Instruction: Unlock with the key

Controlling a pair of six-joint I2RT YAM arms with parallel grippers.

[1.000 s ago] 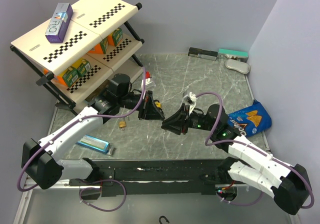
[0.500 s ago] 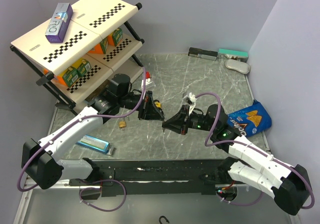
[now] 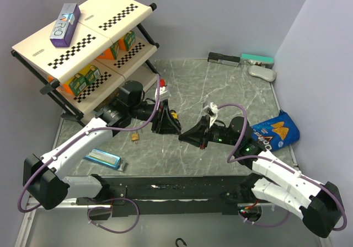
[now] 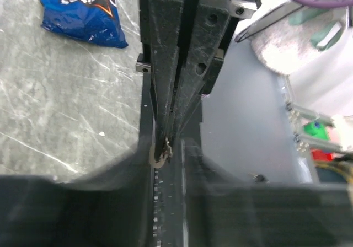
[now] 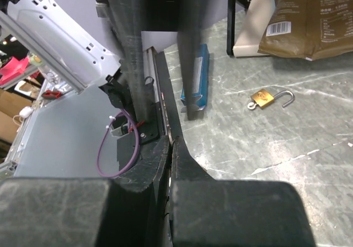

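Observation:
The brass padlock (image 3: 134,138) lies on the marble table (image 3: 220,92) with its shackle swung open; the right wrist view shows the padlock (image 5: 265,98) too. Both grippers meet in mid-air right of it. My right gripper (image 3: 181,138) (image 5: 172,142) is shut, and the left wrist view shows its black fingers (image 4: 182,54) pinching the small key with its metal ring (image 4: 160,150) at their tips. My left gripper (image 3: 176,130) (image 4: 165,150) stands around that key, its fingers (image 5: 129,48) a little apart. The key's blade is hidden.
A shelf rack (image 3: 83,43) with juice cartons and a purple box (image 3: 64,23) stands at the back left. A blue flat box (image 3: 103,157) (image 5: 197,76) lies front left, a Doritos bag (image 3: 276,130) (image 4: 83,10) at the right, and small devices (image 3: 242,59) at the back right.
My right gripper has closed onto the key. My left gripper's jaws, shut before, have parted slightly. The padlock has not moved.

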